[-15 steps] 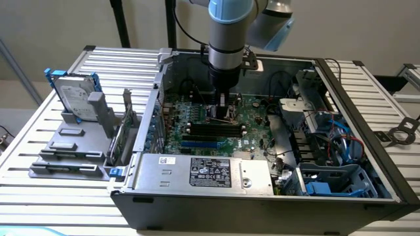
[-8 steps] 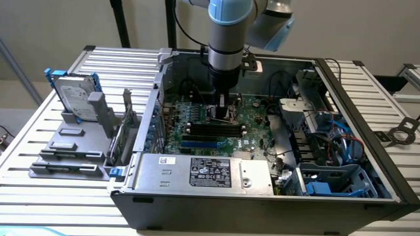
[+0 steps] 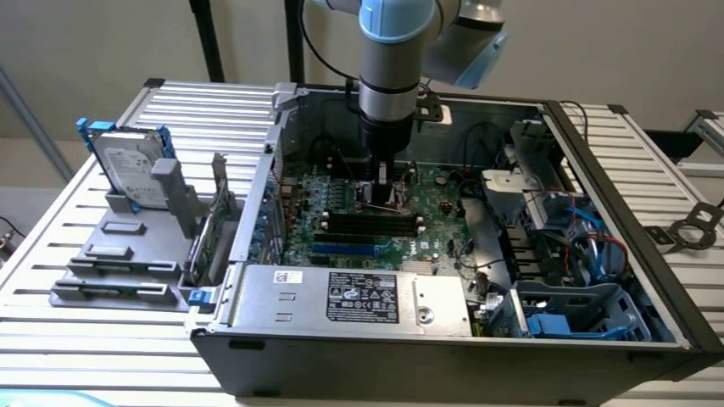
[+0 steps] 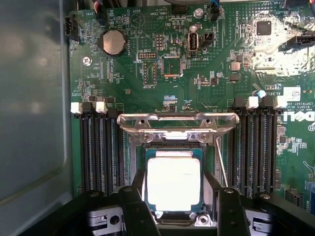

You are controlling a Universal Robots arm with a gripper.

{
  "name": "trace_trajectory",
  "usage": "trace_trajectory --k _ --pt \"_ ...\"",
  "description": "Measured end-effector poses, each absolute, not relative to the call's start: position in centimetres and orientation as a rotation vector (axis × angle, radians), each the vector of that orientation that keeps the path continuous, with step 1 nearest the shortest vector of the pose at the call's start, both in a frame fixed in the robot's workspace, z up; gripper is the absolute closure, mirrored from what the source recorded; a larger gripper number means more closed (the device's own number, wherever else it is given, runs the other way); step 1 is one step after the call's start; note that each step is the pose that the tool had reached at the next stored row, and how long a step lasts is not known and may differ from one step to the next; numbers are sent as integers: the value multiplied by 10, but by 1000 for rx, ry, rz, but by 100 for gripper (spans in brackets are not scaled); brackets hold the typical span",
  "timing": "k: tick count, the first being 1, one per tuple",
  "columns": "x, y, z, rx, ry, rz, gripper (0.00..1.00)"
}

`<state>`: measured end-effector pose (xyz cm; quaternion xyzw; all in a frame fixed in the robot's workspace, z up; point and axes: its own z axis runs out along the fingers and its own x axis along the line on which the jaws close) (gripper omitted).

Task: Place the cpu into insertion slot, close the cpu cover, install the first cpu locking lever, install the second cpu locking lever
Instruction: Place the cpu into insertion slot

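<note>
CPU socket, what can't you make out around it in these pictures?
1. Wrist view: the gripper covers one edge of the insertion slot.
2. Wrist view: whether the cpu is seated or held above the slot cannot be told.
3. Wrist view: the cpu cover's tilt is unclear head-on.
4. Exterior view: the gripper stands over the insertion slot, hiding it.

Exterior view: soft, even light, fairly bright, no hard shadows. Slatted table (image 3: 91,339) washes out to near-white twd the front. Case walls shade the motherboard (image 3: 436,203), so the inside is dimmer. Wrist view: strong glare on the cpu (image 4: 173,183), lid blown out white w/ no detail. The cpu cover (image 4: 177,120) glints.
</note>
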<state>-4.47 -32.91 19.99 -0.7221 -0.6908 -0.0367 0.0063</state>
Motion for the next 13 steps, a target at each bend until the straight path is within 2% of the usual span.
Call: trace_trajectory --k 13 --pt "-45 -327 199 -2269 -2171 -96 46"
